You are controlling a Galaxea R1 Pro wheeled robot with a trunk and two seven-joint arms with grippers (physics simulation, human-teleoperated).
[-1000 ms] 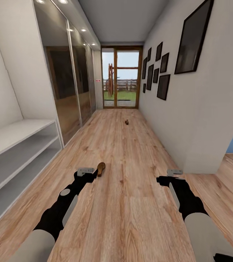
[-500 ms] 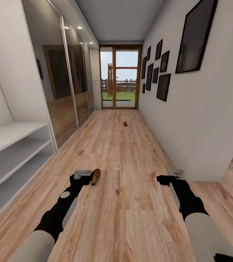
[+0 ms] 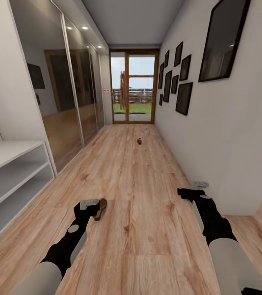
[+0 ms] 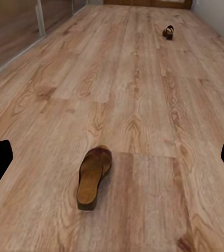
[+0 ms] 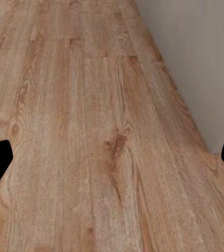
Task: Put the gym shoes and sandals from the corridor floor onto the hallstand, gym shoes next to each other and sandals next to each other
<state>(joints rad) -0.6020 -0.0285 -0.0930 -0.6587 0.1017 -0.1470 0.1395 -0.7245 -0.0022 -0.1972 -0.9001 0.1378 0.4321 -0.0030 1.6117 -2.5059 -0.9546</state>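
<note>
A dark brown sandal (image 4: 93, 177) with a tan insole lies flat on the wood floor (image 3: 147, 229), just ahead of the open left tool (image 4: 112, 157). A second sandal (image 3: 139, 141) lies far down the corridor. The right tool (image 5: 112, 157) is open too.

Sandal (image 3: 100, 208) on corridor floor (image 3: 147, 229)

A home corridor is showing: wood-plank floor (image 3: 147, 180), framed pictures (image 3: 184, 97) at two o'clock, glass door (image 3: 133, 88) at twelve.
</note>
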